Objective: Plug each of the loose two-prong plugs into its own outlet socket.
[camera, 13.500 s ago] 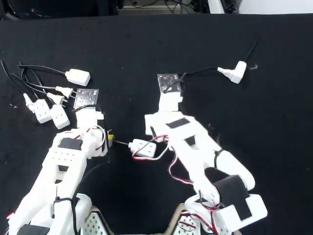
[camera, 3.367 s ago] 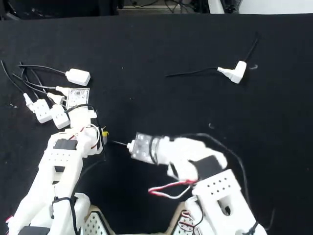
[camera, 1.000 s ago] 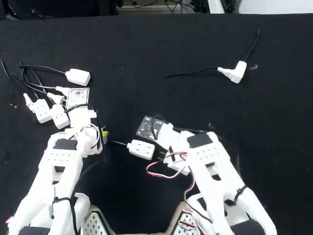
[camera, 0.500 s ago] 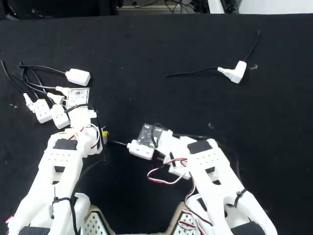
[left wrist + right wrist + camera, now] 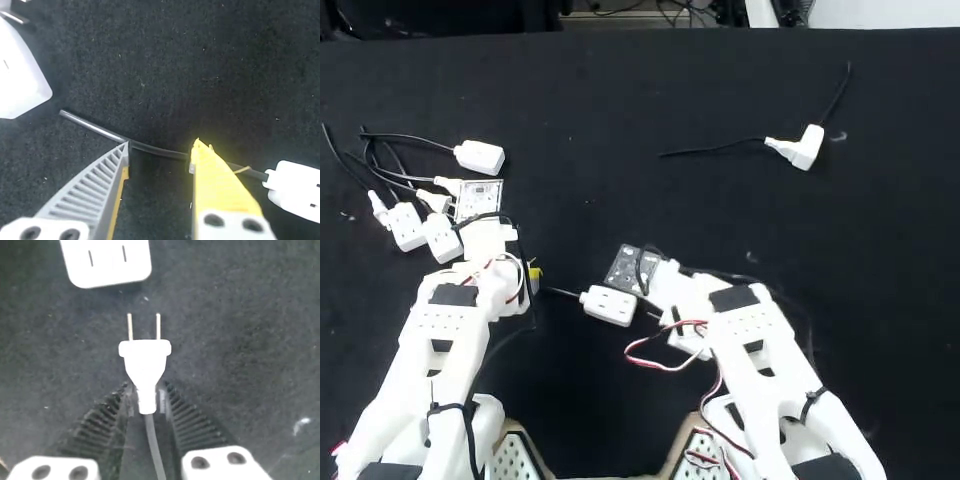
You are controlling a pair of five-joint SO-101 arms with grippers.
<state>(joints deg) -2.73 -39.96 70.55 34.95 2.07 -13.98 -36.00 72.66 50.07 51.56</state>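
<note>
Near the centre of the black counter (image 5: pixel 640 90), the right wrist view shows right jaws clamped on a white two-prong plug (image 5: pixel 145 362), prongs just short of a white rectangular outlet socket (image 5: pixel 107 260). Left jaws gape astride its thin black cord (image 5: pixel 150 147). Well apart, at 2 o'clock, lies a white angled plug (image 5: pixel 802 146).

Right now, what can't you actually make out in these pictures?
High view: the right arm's wrist covers the plug in the right gripper, so its gap to the socket is unclear.
Right wrist view: the picture's edge cuts off part of the socket.
Left wrist view: a white block is cut by the edge; plug or socket, I cannot tell.
</note>
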